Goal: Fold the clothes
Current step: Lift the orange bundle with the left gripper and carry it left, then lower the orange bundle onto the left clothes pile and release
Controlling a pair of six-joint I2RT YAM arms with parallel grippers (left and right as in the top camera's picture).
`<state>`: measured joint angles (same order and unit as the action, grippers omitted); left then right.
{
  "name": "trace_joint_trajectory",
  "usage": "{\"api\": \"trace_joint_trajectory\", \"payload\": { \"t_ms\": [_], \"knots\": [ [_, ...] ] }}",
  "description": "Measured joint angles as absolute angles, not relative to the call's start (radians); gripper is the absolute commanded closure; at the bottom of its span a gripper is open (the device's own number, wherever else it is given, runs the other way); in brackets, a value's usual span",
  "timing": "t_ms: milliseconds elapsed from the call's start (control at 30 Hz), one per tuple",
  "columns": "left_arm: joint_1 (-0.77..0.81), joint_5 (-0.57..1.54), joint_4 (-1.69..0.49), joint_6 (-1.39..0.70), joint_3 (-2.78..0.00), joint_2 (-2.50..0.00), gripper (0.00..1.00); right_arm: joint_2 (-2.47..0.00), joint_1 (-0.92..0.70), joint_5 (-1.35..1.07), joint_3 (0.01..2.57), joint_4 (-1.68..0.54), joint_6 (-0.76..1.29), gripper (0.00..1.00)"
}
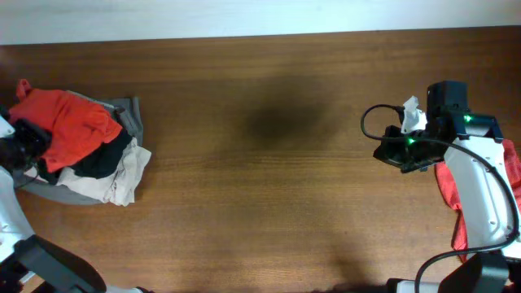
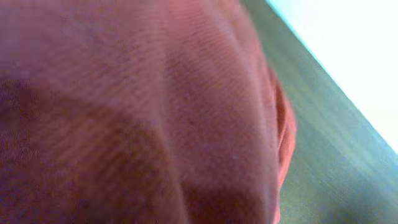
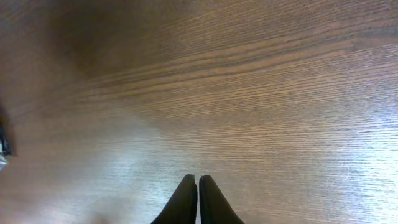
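Clothes [image 1: 77,150] lie in one crumpled heap at nine o'clock on the counter [image 1: 269,212]. Nothing in it looks folded, so I judge the job barely begun. By colour I count four pieces there: a red top [image 1: 69,122], a black piece [image 1: 102,163], a cream piece [image 1: 122,175] and a grey piece [image 1: 130,114]. A second red cloth [image 1: 446,185] lies at four o'clock, half under the right arm; folded or not, I cannot tell. The left hand [image 1: 24,140] sits against the red top, but whether it grips I cannot tell. The right hand [image 3: 198,180], at three o'clock, is pinched closed on nothing.
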<state>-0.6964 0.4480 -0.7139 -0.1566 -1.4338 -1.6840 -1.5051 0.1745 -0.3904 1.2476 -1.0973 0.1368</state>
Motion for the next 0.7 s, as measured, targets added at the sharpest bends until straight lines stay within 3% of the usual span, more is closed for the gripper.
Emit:
{"api": "trace_joint_trajectory", "payload": {
  "t_ms": [367,400,467,533,700],
  "knots": [
    [-0.69,0.393,-0.752,-0.139,-1.452,-1.684,0.98,-1.505,0.175,-0.393,1.248,-1.105,0.141,0.92],
    [-0.69,0.379,-0.776,-0.146,-1.452,-1.684,0.92,-1.505,0.175,-0.394,1.248,-1.105,0.141,0.92],
    [-0.69,0.353,-0.821,-0.163,-1.452,-1.684,0.66,-1.505,0.175,-0.394,1.248,-1.105,0.143,0.92],
    [-0.686,0.336,-0.846,-0.186,-1.445,-1.684,0.49,-1.505,0.175,-0.394,1.248,-1.105,0.143,0.92],
    [-0.671,0.336,-0.857,-0.22,-1.423,-1.684,0.43,-1.505,0.175,-0.394,1.248,-1.105,0.146,0.91]
  ]
}}
